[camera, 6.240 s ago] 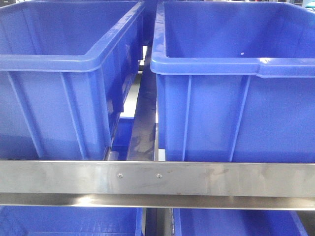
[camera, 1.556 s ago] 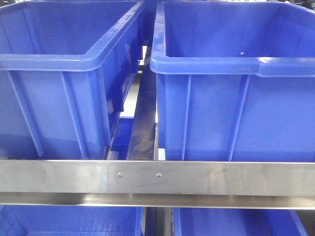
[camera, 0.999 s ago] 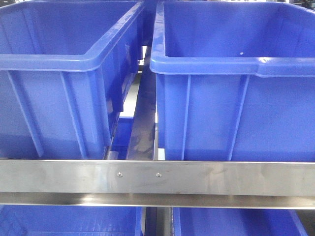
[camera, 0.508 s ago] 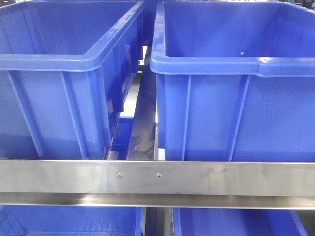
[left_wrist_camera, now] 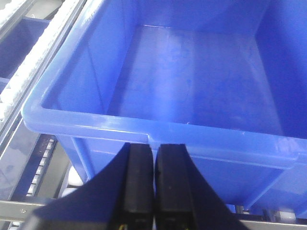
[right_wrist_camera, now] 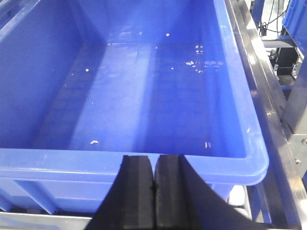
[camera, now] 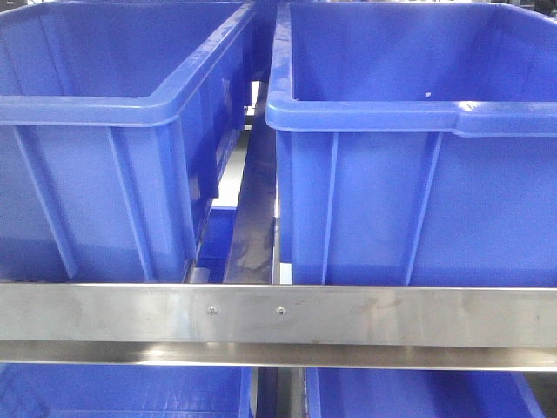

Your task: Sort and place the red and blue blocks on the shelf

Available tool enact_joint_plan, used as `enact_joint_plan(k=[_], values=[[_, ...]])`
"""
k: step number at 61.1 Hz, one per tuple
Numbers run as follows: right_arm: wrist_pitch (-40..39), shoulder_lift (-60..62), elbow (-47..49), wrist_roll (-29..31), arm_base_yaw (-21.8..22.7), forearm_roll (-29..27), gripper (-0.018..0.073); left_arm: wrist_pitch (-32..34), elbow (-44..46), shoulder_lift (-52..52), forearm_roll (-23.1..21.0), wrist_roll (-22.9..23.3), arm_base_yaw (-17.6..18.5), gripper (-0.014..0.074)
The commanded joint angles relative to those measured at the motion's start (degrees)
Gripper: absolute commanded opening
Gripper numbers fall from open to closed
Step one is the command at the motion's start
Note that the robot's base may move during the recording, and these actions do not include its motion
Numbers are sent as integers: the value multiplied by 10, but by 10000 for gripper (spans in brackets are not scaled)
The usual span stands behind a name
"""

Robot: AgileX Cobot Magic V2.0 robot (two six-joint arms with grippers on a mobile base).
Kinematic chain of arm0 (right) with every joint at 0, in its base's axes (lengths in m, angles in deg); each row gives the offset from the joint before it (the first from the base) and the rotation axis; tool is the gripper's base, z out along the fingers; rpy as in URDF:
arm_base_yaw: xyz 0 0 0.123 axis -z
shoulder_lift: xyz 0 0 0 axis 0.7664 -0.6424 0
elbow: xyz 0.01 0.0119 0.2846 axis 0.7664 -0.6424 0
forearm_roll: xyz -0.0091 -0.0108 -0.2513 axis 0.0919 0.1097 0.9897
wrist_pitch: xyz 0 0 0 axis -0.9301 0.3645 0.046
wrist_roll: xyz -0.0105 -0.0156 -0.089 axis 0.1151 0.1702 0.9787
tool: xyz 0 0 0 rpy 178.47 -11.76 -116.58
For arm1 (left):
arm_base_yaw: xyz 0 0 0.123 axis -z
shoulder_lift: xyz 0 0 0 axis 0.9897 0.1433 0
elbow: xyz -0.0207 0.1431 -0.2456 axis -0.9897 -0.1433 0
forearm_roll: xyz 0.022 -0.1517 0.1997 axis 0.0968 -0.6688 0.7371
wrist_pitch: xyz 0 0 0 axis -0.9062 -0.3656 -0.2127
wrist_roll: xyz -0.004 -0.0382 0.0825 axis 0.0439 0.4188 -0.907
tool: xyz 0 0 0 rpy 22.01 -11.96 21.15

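Note:
The red and blue blocks are out of view in every frame. The shelf shows as a stainless-steel front rail point(camera: 278, 315) with two screws, and two large blue bins stand on it, a left bin point(camera: 104, 113) and a right bin point(camera: 409, 122). My left gripper point(left_wrist_camera: 154, 146) is shut and empty, just in front of the near rim of an empty blue bin point(left_wrist_camera: 144, 129). My right gripper point(right_wrist_camera: 153, 158) is shut and empty, in front of the near rim of another empty blue bin point(right_wrist_camera: 67, 160).
White roller tracks point(left_wrist_camera: 29, 72) run along the left of the left wrist view. A steel divider point(camera: 252, 235) lies between the two bins. More blue bins point(camera: 122, 392) sit on the level below. Steel frame posts point(right_wrist_camera: 288, 96) stand at the right.

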Motion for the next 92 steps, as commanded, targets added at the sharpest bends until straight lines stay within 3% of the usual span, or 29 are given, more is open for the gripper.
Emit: enact_joint_plan(k=[1,21,41,59,92], values=[[-45,-2,15,7,-2,6,55,41,16,1,2,3,0,122],[-44,9,5,7,1,13,55,41,16,1,2,3,0,122],[-72,140,-145,7,1,40,55,41,16,1,2,3,0,122],[-99,228,-224,6,1,10,55,41,16,1,2,3,0,122],[-110,248,-231,7,1,29,55,41,16,1,2,3,0,122]])
